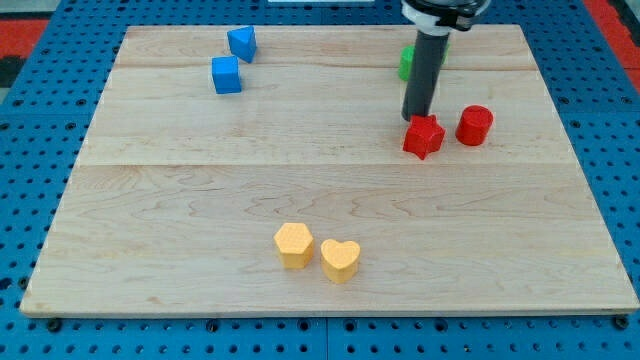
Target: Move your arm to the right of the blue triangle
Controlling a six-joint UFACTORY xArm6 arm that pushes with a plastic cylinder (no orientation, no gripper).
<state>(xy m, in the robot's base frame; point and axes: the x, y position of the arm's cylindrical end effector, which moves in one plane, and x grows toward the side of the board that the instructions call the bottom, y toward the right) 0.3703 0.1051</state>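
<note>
The blue triangle (242, 42) lies near the view's top left of the wooden board (320, 200). A blue cube (227, 75) sits just below it. My tip (416, 118) is far to the view's right of the blue triangle, touching the top edge of a red star block (424, 137). The rod rises from there to the view's top.
A red cylinder (475, 125) stands right of the red star. A green block (407, 62) is partly hidden behind the rod. A yellow hexagon (294, 245) and a yellow heart (340, 260) sit together near the view's bottom centre.
</note>
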